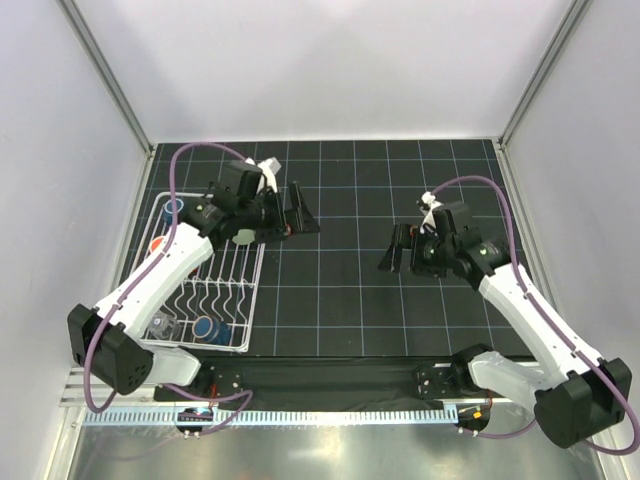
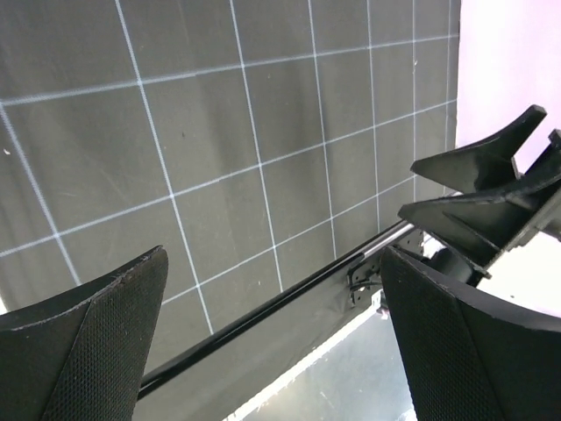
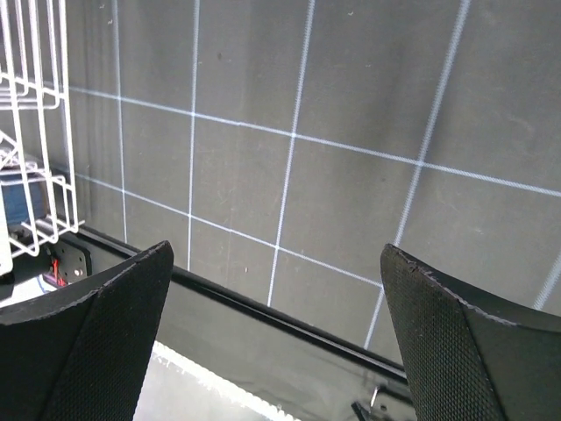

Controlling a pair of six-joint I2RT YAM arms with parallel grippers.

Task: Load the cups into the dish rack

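Observation:
The white wire dish rack lies at the left of the mat. In it I see a blue mug at the far corner, the orange mug partly hidden by my left arm, the pale green tumbler by the right rim, a second blue mug and the clear glass at the near end. My left gripper is open and empty, just right of the rack's far end. My right gripper is open and empty over the middle of the mat. The rack's corner shows in the right wrist view.
A black gridded mat covers the table. White walls with metal posts close in the left, back and right. A black bar and a toothed metal rail run along the near edge. The right gripper's fingers show in the left wrist view.

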